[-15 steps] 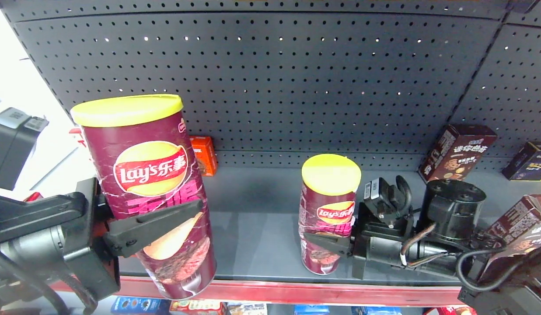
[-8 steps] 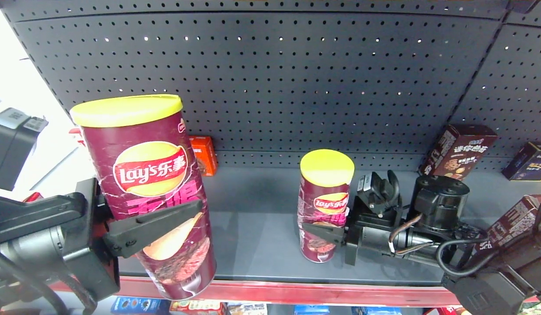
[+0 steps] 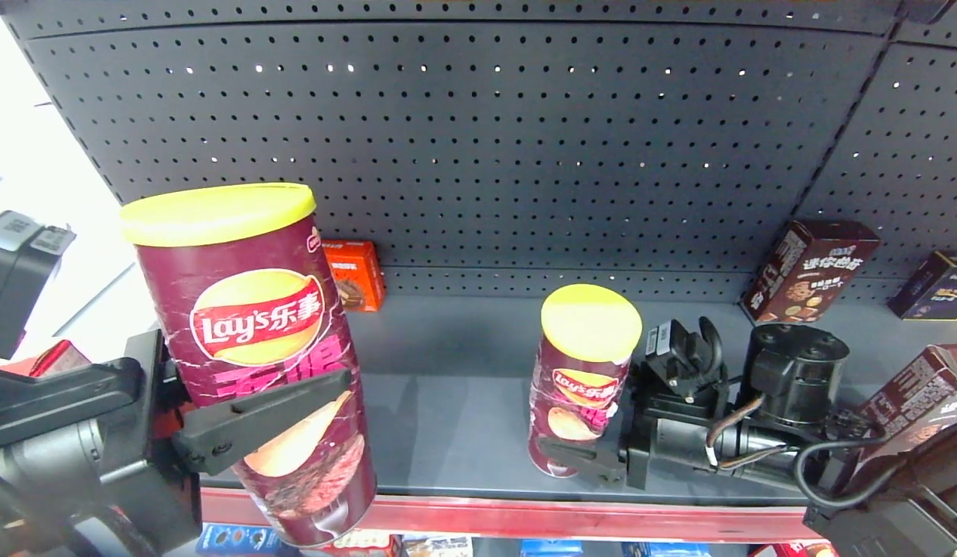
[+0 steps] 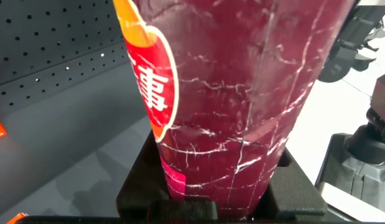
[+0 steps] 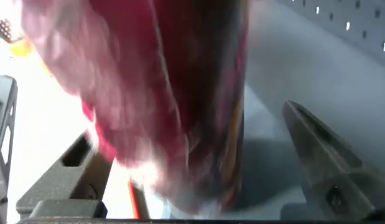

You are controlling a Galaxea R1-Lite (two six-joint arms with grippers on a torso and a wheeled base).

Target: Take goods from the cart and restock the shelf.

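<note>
The right end effector has drawn the right can back toward the shelf front edge, now leaning, finger lower near its base. The left end effector and left can have sunk slightly.

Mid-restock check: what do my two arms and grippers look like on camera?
Both are matte black. The left gripper has a flat, tapered wedge finger with screw holes on a blocky body. The right gripper has similar fingers; behind it sit a round joint housing, a looping brown cable and a small white label.
</note>
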